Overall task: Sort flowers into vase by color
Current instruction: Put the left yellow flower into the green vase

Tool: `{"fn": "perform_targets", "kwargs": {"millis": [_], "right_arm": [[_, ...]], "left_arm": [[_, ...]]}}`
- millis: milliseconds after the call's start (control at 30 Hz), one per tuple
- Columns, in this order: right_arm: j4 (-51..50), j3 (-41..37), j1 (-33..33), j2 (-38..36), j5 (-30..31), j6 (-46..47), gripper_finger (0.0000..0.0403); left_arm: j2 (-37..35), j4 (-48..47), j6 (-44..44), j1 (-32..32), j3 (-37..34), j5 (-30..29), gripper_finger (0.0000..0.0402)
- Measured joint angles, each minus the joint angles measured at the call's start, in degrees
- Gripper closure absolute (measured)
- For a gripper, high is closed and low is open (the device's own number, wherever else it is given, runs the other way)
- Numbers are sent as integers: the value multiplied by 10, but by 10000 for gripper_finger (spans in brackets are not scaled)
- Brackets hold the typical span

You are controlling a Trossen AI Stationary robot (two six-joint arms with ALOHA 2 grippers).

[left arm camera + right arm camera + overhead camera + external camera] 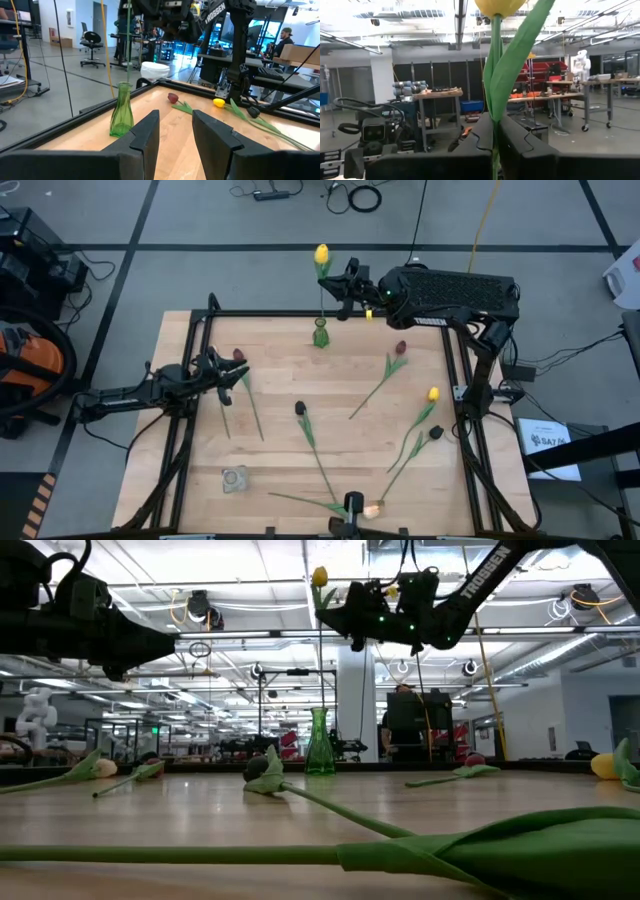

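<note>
Tulips lie scattered across the near and middle table [200, 480]: a near-black one [299, 409] mid-board with its stem running toward the near edge, another dark one [436, 432] and a yellow one [433, 394] toward the right rail, a dark red one [400, 347] farther back, a reddish head [239, 355] just beside the left gripper [236, 370]; a small square object [235, 479] sits near the front left corner; at the near edge a peach head [374, 509] lies by the low camera's mount.

Left gripper hovers over the left side of the board, fingers [145, 132] parted with a clear gap, nothing between them; this arm waits.

Farther back, the green glass vase [320, 334] stands upright close to the far rail; right gripper [342, 288] hangs above it, fingers [517, 145] closed tight on the stem of a yellow tulip [321, 254], head up, stem hanging down toward the vase mouth; whether the tip is already inside the neck cannot be told.

Step in hand, by my reading: placing the yellow flower in the vase; next move calls for a straight descent keeping the stem plumb over the narrow neck, then release.

Edges and room: vase sits near the far frame bar, so little margin behind it; a sideways nudge could tip it; open board lies on its near side and toward centre; the two arms are well apart.
</note>
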Motion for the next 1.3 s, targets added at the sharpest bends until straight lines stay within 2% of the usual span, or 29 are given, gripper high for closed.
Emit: {"fn": "perform_targets", "kwargs": {"millis": [167,300,433,867,1100,1300], "right_arm": [[46,0,0,40,1,35,402],[45,0,0,62,1,41,402],[8,0,0,70,2,40,400],[-56,0,-12,70,-3,45,346],[-162,0,-12,47,-2,16,321],[-264,0,-12,-5,14,-45,300]], "left_arm": [[0,0,0,0,0,0,278],[0,0,0,0,0,0,278],[0,0,0,0,0,0,278],[0,0,0,0,0,0,278],[0,0,0,0,0,0,278],[0,0,0,0,0,0,278]]}}
